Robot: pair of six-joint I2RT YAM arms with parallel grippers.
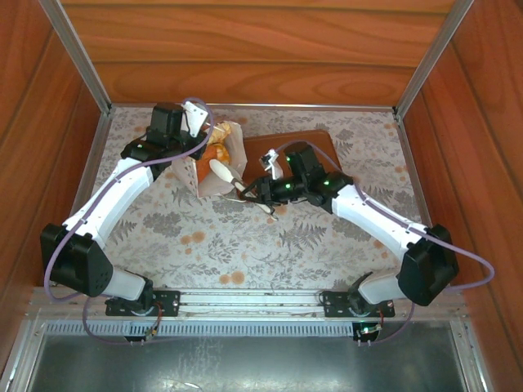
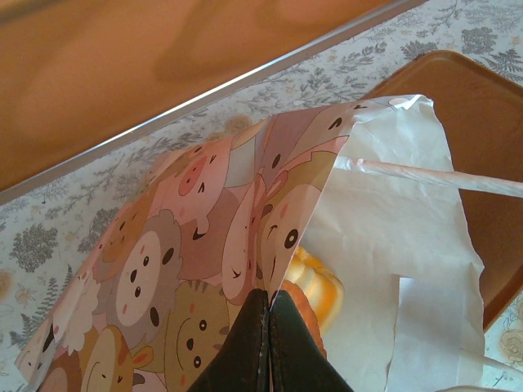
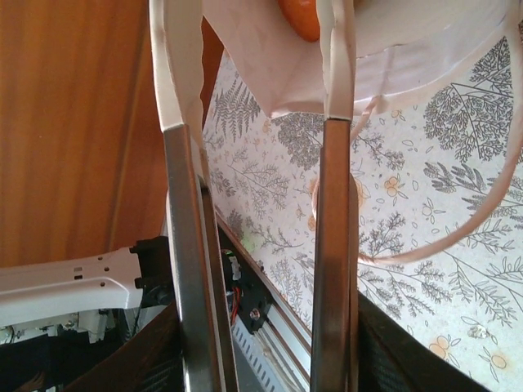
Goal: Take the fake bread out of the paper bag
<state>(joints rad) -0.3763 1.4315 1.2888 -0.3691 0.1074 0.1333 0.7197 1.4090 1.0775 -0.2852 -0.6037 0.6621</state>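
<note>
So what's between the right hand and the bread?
In the right wrist view, the tongs it holds and the paper bag's white lip separate the right hand from the orange bread.

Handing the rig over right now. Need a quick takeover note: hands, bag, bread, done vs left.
Left hand: shut, pinching the rim of the paper bag.
Right hand: open, holding tongs, their tips at the bag's mouth.
Fake bread: the pieces in view are inside the bag, orange near the mouth.
Done: bag gripped, mouth open.
Left: every piece seen is in the bag; take them out.
</note>
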